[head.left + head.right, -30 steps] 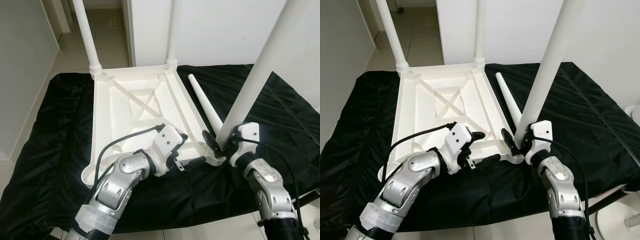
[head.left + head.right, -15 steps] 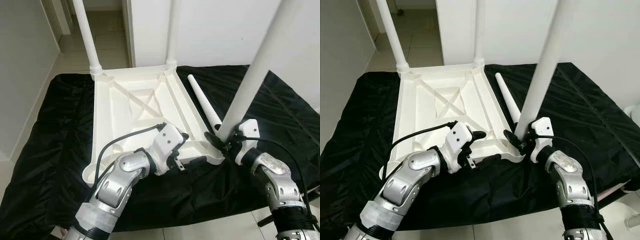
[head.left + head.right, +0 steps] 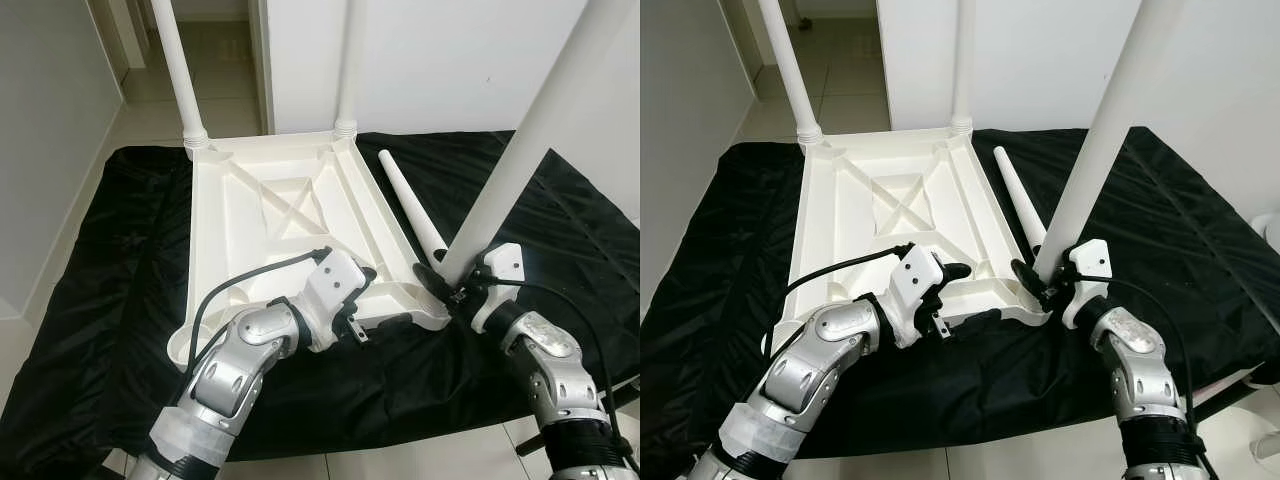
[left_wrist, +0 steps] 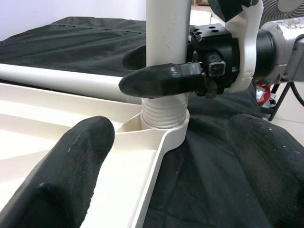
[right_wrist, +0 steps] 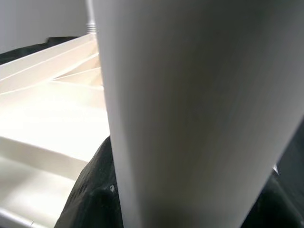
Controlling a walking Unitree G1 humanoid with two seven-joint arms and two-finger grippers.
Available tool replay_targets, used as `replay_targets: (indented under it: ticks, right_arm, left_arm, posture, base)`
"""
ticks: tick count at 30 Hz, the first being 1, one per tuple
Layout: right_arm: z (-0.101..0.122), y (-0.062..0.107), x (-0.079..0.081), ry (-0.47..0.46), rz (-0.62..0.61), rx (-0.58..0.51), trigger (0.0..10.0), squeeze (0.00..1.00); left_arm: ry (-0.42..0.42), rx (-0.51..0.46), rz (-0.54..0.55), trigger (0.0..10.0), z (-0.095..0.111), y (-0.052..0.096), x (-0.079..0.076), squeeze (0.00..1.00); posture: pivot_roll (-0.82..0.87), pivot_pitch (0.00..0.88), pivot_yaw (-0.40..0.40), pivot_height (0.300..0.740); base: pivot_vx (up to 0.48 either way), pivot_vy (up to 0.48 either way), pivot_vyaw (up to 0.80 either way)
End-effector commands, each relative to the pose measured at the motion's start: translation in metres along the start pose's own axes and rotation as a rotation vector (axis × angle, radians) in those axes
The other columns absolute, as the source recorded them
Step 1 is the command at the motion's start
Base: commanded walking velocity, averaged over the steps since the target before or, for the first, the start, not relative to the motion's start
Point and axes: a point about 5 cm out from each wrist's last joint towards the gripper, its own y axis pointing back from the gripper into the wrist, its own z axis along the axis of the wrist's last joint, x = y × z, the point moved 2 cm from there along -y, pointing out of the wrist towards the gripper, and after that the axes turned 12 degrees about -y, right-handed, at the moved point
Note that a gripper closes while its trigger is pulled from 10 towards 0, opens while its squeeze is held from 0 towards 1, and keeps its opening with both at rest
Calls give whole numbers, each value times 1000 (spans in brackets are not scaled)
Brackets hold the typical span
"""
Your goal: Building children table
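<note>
The white plastic table lies upside down on a black cloth. Two legs stand in its far corners. My right gripper is shut on the base of a third leg, which stands in the threaded socket at the near right corner and leans to the right. One black finger crosses the leg just above the socket. A fourth leg lies loose on the cloth right of the table. My left gripper is open and straddles the near rim beside that socket.
The black cloth covers a low platform; its front edge drops to the tiled floor. A white wall stands close behind. A corridor opens at the far left. A fan base stands to the right.
My right forearm has swung outward to the right while staying shut on the leg's base, and the leg leans slightly more to the right. The left gripper has stayed put.
</note>
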Motion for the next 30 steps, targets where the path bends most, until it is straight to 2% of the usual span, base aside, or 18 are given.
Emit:
replay_targets:
  ticks: [1, 4, 5, 7, 9, 12, 14, 15, 17, 18, 20, 24, 30]
  right_arm:
    - [-12, 3, -3, -28, -72, 45, 10000, 0]
    - [-11, 2, -4, -43, -122, 33, 10000, 0]
    - [-11, 2, -4, -59, -181, 21, 10000, 0]
    - [-11, 2, -4, -59, -181, 21, 10000, 0]
    - [-14, 1, -3, -115, -323, 0, 10000, 0]
    - [-15, 2, -2, -133, -387, -12, 10000, 0]
    - [-19, 4, 2, -162, -514, -36, 10000, 0]
    - [-19, 4, 2, -162, -514, -36, 10000, 0]
    - [-23, 7, 8, -185, -651, -47, 10000, 0]
    - [-23, 7, 8, -185, -651, -47, 10000, 0]
    - [-26, 12, 12, -209, -794, -78, 10000, 0]
    - [-26, 12, 22, -256, -881, -111, 10000, 0]
    - [-14, 9, 30, -251, -857, -180, 10000, 0]
  left_arm:
    - [-8, 15, 38, 10000, -3, 0, 2, 0]
    - [-7, 15, 38, 10000, -3, 0, 2, 0]
    - [-5, 15, 38, 10000, -3, 0, 1, 0]
    - [-5, 15, 38, 10000, -3, 0, 1, 0]
    - [-3, 14, 35, 10000, -3, 0, 0, 0]
    - [-4, 13, 35, 10000, -4, 0, 0, 0]
    - [-4, 12, 35, 10000, -3, 0, 0, 0]
    - [-4, 12, 35, 10000, -3, 0, 0, 0]
    - [-6, 12, 31, 10000, -4, 0, -1, 0]
    - [-6, 12, 31, 10000, -4, 0, -1, 0]
    - [-6, 12, 29, 10000, -4, 0, -1, 0]
    - [-6, 11, 32, 10000, -3, 0, -1, 0]
    - [-5, 9, 31, 10000, -3, 0, -1, 0]
  posture:
    - [-112, 0, 0, 740]
    - [-112, 0, 0, 740]
    - [-114, 0, -2, 740]
    - [-114, 0, -2, 740]
    - [-114, 0, -5, 740]
    - [-112, 0, -6, 740]
    - [-114, 0, -6, 740]
    - [-114, 0, -6, 740]
    - [-115, 0, -7, 740]
    - [-115, 0, -7, 740]
    - [-110, 0, -12, 740]
    - [-104, 0, -13, 740]
    - [-105, 0, -14, 740]
  base:
    - [0, 0, 0]
    - [0, 0, 0]
    - [0, 0, 0]
    - [0, 0, 0]
    - [0, 0, 0]
    - [0, 0, 0]
    - [0, 0, 0]
    - [0, 0, 0]
    - [0, 0, 0]
    - [0, 0, 0]
    - [0, 0, 0]
    - [0, 0, 0]
    - [0, 0, 0]
